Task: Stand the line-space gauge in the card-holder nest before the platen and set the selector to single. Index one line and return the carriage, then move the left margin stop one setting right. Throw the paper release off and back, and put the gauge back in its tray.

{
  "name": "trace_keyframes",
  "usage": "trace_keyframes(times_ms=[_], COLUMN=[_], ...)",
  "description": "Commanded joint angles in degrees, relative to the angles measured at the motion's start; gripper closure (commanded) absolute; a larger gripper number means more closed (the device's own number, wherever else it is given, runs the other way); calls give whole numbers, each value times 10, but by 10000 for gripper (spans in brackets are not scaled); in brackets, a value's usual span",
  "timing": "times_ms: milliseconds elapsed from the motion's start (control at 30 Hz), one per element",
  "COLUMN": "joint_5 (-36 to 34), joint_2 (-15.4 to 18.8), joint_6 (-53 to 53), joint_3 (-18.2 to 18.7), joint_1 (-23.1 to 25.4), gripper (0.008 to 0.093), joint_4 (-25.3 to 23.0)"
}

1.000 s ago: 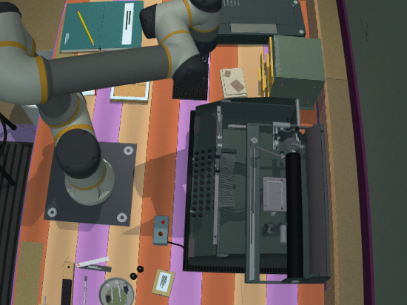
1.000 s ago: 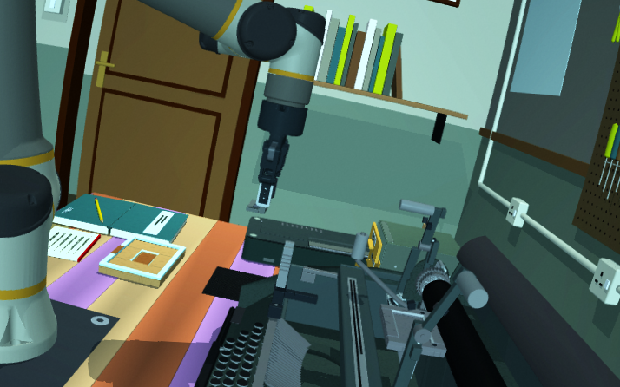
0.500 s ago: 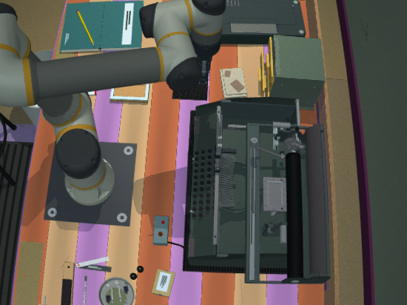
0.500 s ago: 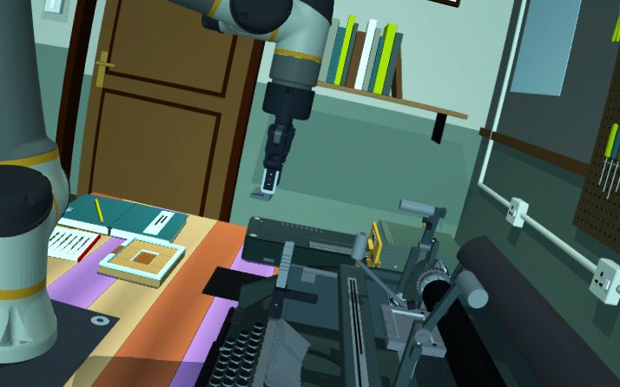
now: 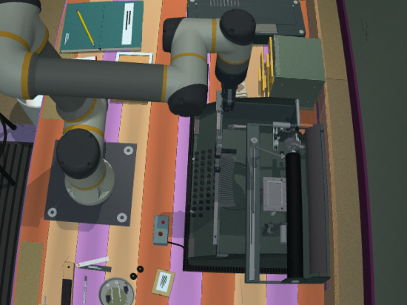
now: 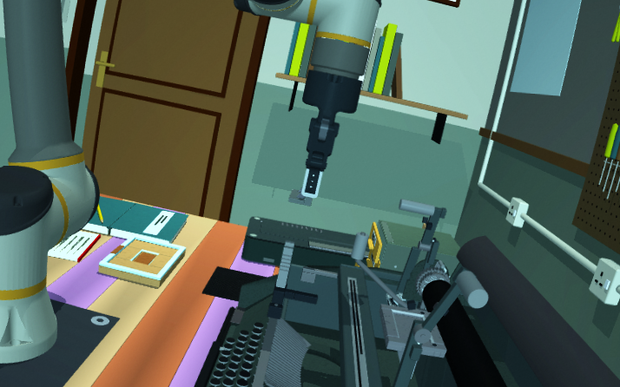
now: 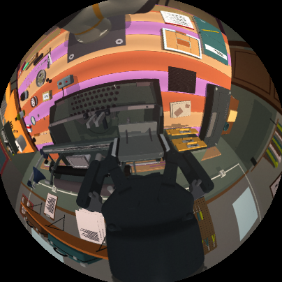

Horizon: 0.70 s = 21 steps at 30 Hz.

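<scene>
The line-space gauge (image 6: pixel 302 196), a flat grey plate (image 7: pixel 139 145), hangs in the air in my grip, well above the far end of the typewriter. My gripper (image 6: pixel 312 185) is closed on it and points straight down (image 5: pixel 225 101). Below and to the right sits the open typewriter (image 5: pixel 255 192) with its black platen (image 5: pixel 294 211) and the grey card-holder nest (image 5: pixel 274 193) just before the platen. The light-framed gauge tray (image 6: pixel 142 259) lies on the bench to the left, near the teal notebook.
Behind the typewriter stand a dark cover (image 6: pixel 292 244), a green box (image 5: pixel 298 68) and yellow racks (image 5: pixel 264 72). A black mat (image 6: pixel 228 280) lies on the bench beside the typewriter. A two-button switch box (image 5: pixel 161 230) sits on the bench beside the keyboard.
</scene>
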Motion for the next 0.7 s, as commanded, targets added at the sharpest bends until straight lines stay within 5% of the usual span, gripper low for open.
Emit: trace_keyframes(times_ms=[0,333,667], joint_5=[0,0,0], joint_2=[4,67,141], joint_6=[-14,-152,-229], joint_3=[-7,-104,-208], joint_1=[-14,-152,-229], gripper=[934,934,934], joint_4=[3,37,67])
